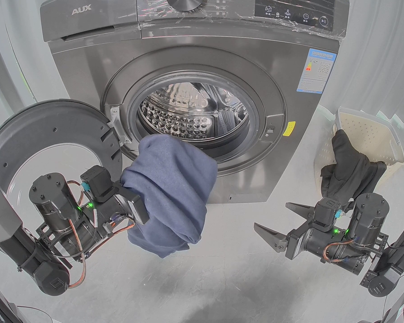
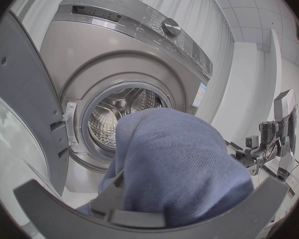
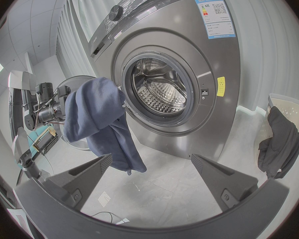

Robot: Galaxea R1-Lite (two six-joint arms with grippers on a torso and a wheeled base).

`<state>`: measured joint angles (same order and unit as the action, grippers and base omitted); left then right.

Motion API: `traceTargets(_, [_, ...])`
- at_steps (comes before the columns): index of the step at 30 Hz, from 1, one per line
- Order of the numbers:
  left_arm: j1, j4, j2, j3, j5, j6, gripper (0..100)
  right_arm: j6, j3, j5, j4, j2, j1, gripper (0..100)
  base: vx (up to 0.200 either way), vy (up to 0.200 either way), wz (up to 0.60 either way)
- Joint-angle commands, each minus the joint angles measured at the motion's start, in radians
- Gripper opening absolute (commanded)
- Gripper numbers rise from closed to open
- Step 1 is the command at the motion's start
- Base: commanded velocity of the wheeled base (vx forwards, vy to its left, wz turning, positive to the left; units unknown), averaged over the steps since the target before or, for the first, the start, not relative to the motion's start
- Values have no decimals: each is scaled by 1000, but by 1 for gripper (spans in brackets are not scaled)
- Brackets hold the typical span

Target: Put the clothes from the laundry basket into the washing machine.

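Clothes seem barely started. Leftmost, beside the open door, the left pincer is clamped on a blue garment hanging just before the washing machine mouth, not yet inside. The drum looks empty, though its floor is hidden. The right pincer hangs with fingers apart. A black garment drapes over the laundry basket rim.
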<state>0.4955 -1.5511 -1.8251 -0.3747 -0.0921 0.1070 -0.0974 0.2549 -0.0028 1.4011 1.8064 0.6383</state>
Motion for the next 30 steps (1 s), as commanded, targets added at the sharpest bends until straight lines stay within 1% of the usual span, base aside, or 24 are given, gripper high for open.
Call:
traceTargets(1, [0,2,-25,-9,0,-1,0,-2,0,-2,1,-2,8,100,0,0,0])
traceTargets(4, [0,2,-26,-6,2,-3,0,-4,0,0,-1,-1,11,100,0,0,0])
traceTargets(18, [1,2,-31,-20,3,-6,0,-5,-2,-2,-2,1,15,100,200,0,0])
traceTargets(21, [17,2,-42,-20,5,-18,0,-7,-6,-2,-8,-1,21,100,200,0,0])
traceTargets(25, [28,0,-56,-21,5,-21,0,-4,-28,0,-7,-4,37,100,200,0,0])
traceTargets(30, [46,0,-72,-18,6,-21,0,-4,-23,0,-1,-7,47,100,0,0,0])
